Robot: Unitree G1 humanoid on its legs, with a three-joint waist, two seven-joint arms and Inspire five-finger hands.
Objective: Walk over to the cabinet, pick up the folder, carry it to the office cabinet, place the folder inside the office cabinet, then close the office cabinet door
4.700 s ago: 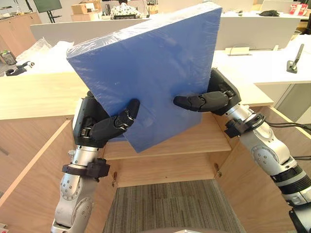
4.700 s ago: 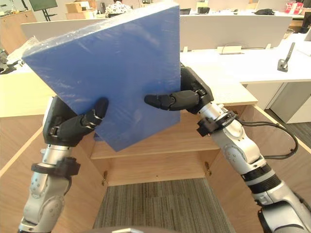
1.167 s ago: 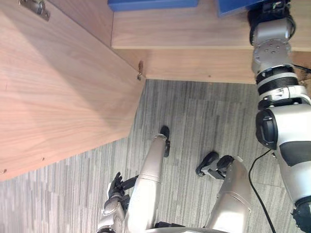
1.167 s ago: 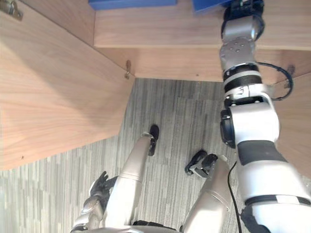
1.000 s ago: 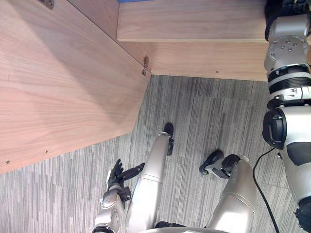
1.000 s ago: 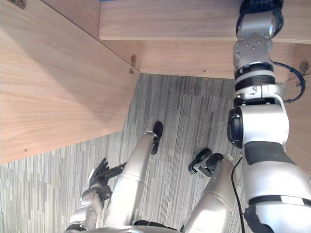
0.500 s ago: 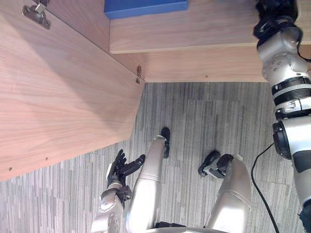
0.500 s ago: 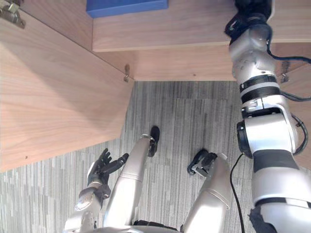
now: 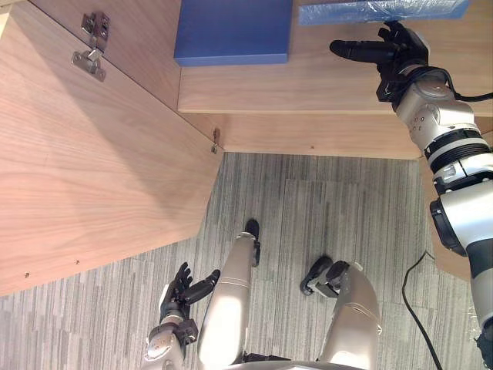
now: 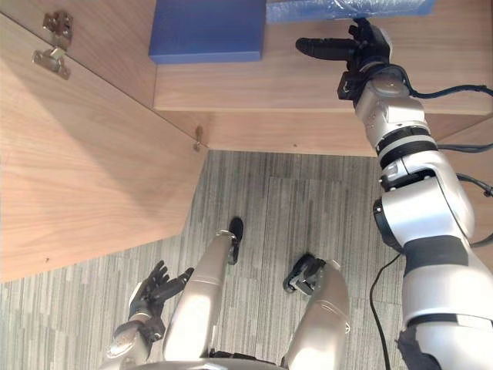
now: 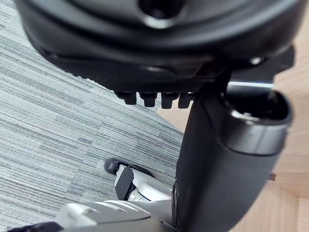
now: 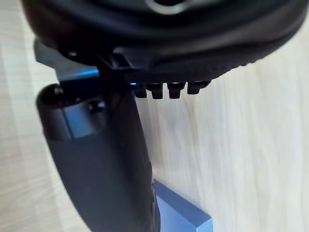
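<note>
A blue folder wrapped in shiny film [image 9: 381, 11] lies on the wooden cabinet shelf [image 9: 323, 85], at the back right. Just in front of it my right hand [image 9: 393, 52] hovers open, fingers straight and pointing towards it, holding nothing. A corner of a blue folder [image 12: 181, 217] shows past the right thumb [image 12: 106, 159] in the right wrist view. A second, plain blue folder [image 9: 233, 31] lies on the shelf's left part. My left hand [image 9: 183, 289] hangs low above the carpet, open and empty, its fingers [image 11: 154, 99] straight in the left wrist view.
The cabinet's left door [image 9: 92, 169] stands swung open towards me, with metal hinges [image 9: 88, 54] on its inner face. A strip of the right door [image 10: 481, 208] shows at the right edge. Grey striped carpet [image 9: 347, 208] lies below the shelf.
My right hand has moved down into the cabinet, letting go of the wrapped folder. The view has shifted. My left hand has come down low.
</note>
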